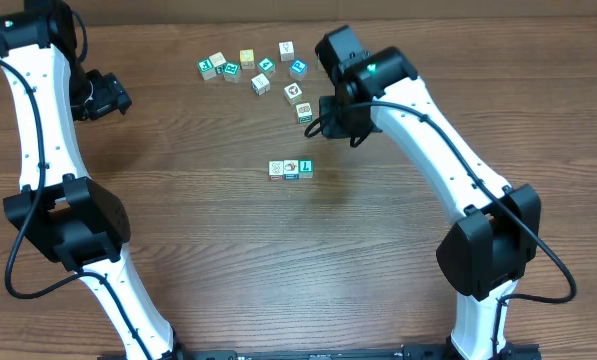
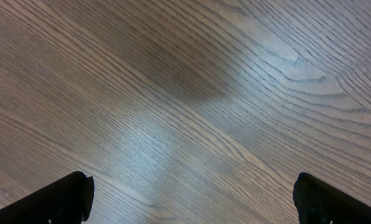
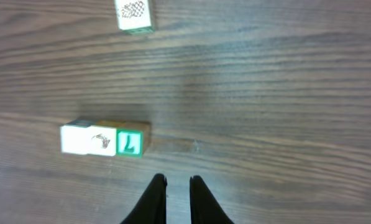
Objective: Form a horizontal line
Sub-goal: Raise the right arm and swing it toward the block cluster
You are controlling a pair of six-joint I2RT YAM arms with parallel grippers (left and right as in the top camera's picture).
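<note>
The horizontal line [image 1: 291, 169] is a short row of three small cubes, edge to edge, at mid-table. In the right wrist view the line [image 3: 104, 140] lies just ahead and left of my fingers, with a green letter face at its right end. My right gripper [image 1: 327, 126] [image 3: 178, 183] hovers above and to the right of the row, its fingers nearly together and holding nothing. My left gripper [image 1: 113, 95] [image 2: 191, 190] is open and empty over bare wood at the far left.
A loose cluster of several similar cubes [image 1: 253, 70] lies scattered at the back of the table. One loose cube [image 1: 304, 112] sits right next to my right gripper; it also shows in the right wrist view [image 3: 134, 14].
</note>
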